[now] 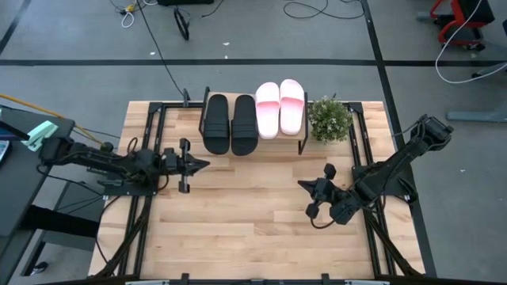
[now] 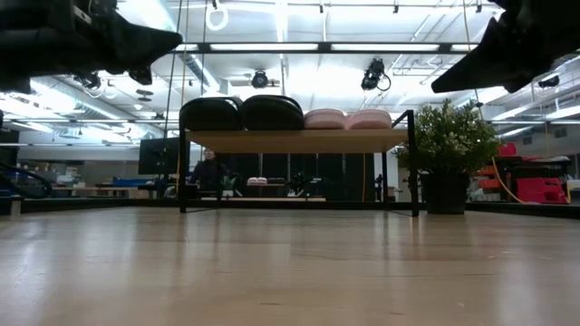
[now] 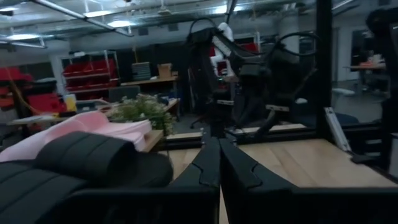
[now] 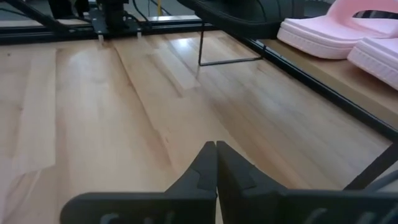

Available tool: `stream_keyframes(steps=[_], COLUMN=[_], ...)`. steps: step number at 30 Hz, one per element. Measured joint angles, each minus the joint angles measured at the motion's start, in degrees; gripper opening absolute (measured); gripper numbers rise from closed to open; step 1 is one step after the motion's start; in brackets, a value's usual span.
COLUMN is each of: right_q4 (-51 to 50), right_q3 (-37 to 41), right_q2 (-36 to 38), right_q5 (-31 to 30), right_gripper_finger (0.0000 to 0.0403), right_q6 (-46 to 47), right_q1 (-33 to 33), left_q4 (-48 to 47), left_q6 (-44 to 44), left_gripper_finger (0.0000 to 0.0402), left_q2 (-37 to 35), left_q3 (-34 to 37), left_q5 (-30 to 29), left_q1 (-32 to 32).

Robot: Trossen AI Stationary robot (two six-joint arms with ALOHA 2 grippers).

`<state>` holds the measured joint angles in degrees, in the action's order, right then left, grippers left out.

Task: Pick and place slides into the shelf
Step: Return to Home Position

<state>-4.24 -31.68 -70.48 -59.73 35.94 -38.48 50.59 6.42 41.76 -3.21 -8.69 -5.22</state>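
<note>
All of the slides sit side by side on the shelf at the table's far side: two black slides on its left half, two pink slides on its right half, soles resting on the light wood top board. In the low view the black slides and pink slides lie atop the shelf. My left gripper is shut and empty, hovering left of centre, just near of the shelf. My right gripper is shut and empty, right of centre, above bare tabletop.
A small potted plant stands right of the shelf at the table's far right. Black frame rails run along the table's left and right sides. Bare wooden tabletop stretches across the middle and near part.
</note>
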Motion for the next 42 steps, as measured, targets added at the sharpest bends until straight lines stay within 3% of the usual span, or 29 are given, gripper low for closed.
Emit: stream_keyframes(steps=[13,21,27,42], right_q4=[0.1,0.3,1.7,1.8], right_q3=[0.0,0.0,0.0,0.0], right_q2=[0.0,0.0,0.0,0.0], right_q5=[1.1,1.1,1.1,0.6], right_gripper_finger=[0.0,0.0,0.0,0.0], right_q6=[-0.1,0.0,0.0,1.4], right_q1=[0.5,0.5,0.5,0.5], left_q4=[-3.1,-12.6,-14.5,-31.6], left_q6=[0.2,0.2,0.2,-2.9], left_gripper_finger=[0.0003,0.0003,0.0004,0.0003], left_q2=[-4.7,-13.6,-19.5,-37.0], left_q3=[0.0,0.0,0.0,0.0], left_q5=[1.5,1.8,8.0,4.7], left_q1=[4.0,6.6,8.4,14.8])
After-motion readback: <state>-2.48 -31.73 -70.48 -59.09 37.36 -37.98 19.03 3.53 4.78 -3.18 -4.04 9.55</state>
